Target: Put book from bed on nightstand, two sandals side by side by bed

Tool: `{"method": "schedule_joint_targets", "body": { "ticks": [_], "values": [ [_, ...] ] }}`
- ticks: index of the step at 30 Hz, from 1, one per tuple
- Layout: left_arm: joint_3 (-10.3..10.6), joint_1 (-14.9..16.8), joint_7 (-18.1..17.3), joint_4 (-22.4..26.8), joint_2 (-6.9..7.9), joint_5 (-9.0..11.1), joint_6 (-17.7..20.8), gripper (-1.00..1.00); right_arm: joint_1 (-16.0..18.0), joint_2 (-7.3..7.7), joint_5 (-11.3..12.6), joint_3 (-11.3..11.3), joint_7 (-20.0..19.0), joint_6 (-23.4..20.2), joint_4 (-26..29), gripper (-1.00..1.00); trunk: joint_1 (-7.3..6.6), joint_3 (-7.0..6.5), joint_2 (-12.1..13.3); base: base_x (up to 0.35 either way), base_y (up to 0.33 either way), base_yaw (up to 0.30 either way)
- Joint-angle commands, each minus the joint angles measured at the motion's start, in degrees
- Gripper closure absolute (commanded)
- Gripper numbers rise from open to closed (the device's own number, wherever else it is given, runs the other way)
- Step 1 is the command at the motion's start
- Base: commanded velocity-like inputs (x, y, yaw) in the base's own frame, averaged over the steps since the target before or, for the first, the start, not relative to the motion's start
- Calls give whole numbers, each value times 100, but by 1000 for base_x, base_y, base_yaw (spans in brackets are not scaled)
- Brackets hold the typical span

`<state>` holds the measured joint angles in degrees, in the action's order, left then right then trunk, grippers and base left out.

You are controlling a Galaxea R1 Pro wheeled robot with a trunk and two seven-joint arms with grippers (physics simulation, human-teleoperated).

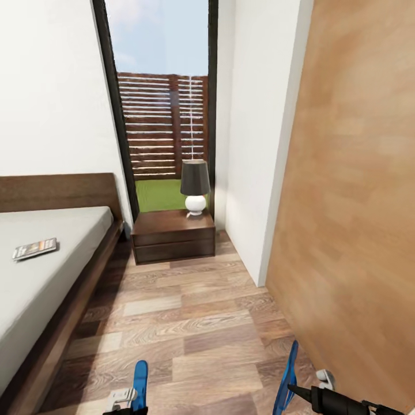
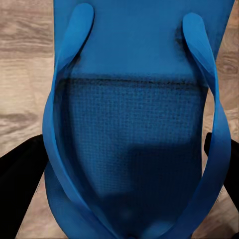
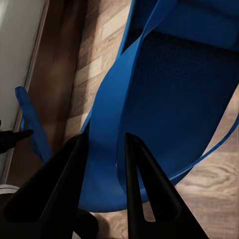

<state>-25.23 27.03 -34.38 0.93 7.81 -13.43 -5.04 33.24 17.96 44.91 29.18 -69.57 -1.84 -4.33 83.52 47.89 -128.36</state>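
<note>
Head view: book [image 1: 35,248] lies on the bed [image 1: 52,271]; the nightstand [image 1: 173,233] with a lamp [image 1: 195,187] stands by the window [image 1: 164,104]. A sandal [image 1: 140,377] hangs at the left gripper [image 1: 124,397], another sandal [image 1: 286,380] at the right gripper [image 1: 308,392].

Left wrist: fingers [image 2: 20,184] flank a sandal [image 2: 134,124]; grip unclear.

Right wrist: fingers [image 3: 139,184] pinch a sandal strap [image 3: 107,144] above the floor [image 3: 94,64].

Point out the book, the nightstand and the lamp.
book [image 1: 35,248], head view, middle of its cover, lying on the mattress.
nightstand [image 1: 173,237], head view, its upper drawer front.
lamp [image 1: 195,177], head view, its dark shade.
</note>
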Motion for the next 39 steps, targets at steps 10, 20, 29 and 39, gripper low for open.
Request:
{"method": "schedule_joint_targets", "body": {
  "ticks": [10, 20, 29, 39],
  "values": [
    [-44, 4, -7, -5, 1, -55, -41, 100, 7, -3, 62, 35, -38, -28, -15, 100, 2, 6, -2, 296, 0, 158],
    [-44, 4, -7, -5, 1, -60, -41, 100, 7, -3, 62, 35, -39, -28, -15, 100, 2, 6, -2, 287, 0, 7],
    [-40, 4, -23, -5, 1, -63, -37, 100, 7, -3, 62, 35, -31, -27, -15, 100, 2, 6, -2, 243, 0, 0],
    [-37, 4, -25, -5, 1, -72, -38, 100, 7, -3, 63, 35, -30, -27, -15, 100, 2, 6, -2, 229, 0, 0]
  ]
}}
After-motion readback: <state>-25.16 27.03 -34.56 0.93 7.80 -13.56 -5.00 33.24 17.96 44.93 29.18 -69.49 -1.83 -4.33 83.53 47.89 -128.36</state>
